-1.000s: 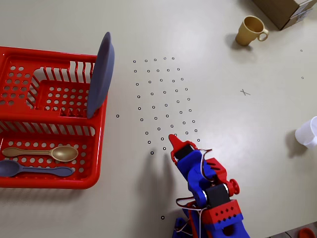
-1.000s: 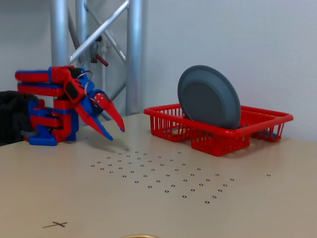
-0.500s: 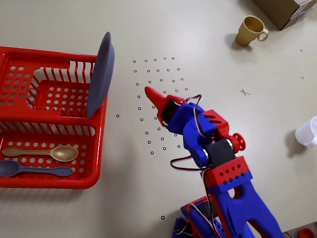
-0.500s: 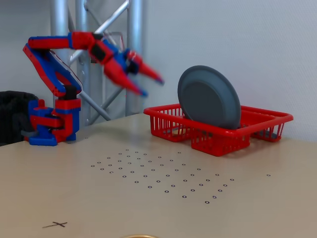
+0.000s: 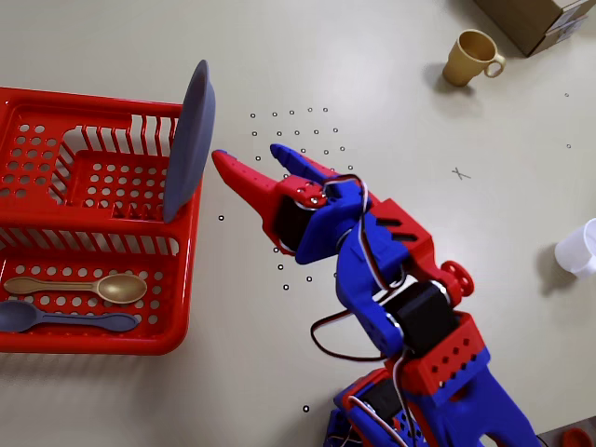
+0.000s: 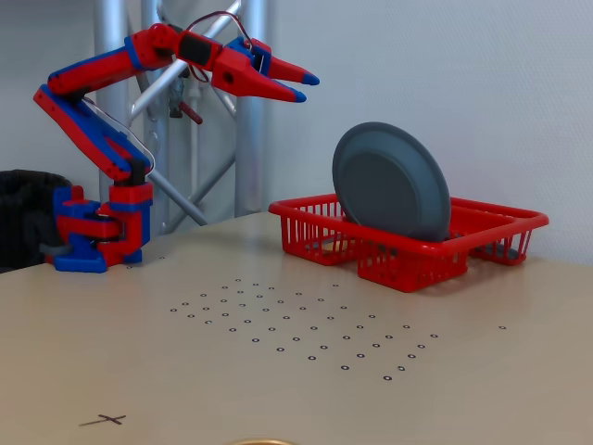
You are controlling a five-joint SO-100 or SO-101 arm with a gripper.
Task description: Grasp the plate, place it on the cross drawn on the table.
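The blue-grey plate (image 5: 191,140) stands on its edge in the right end of a red basket (image 5: 88,191); in the fixed view the plate (image 6: 389,181) leans upright against the basket's wall (image 6: 408,255). My gripper (image 5: 248,153) is open and empty, just right of the plate in the overhead view and apart from it. In the fixed view my gripper (image 6: 306,88) is raised above and left of the plate. The small grey cross (image 5: 460,173) is drawn on the table (image 5: 279,56), far right of the gripper; it also shows in the fixed view (image 6: 104,420) at the near left.
A gold spoon (image 5: 93,287) and a blue-grey spoon (image 5: 65,318) lie in the basket's front compartment. A yellow mug (image 5: 472,58) and a cardboard box (image 5: 535,19) stand at the top right. A white cup (image 5: 579,249) stands at the right edge. Black ring dots (image 6: 296,324) mark the table.
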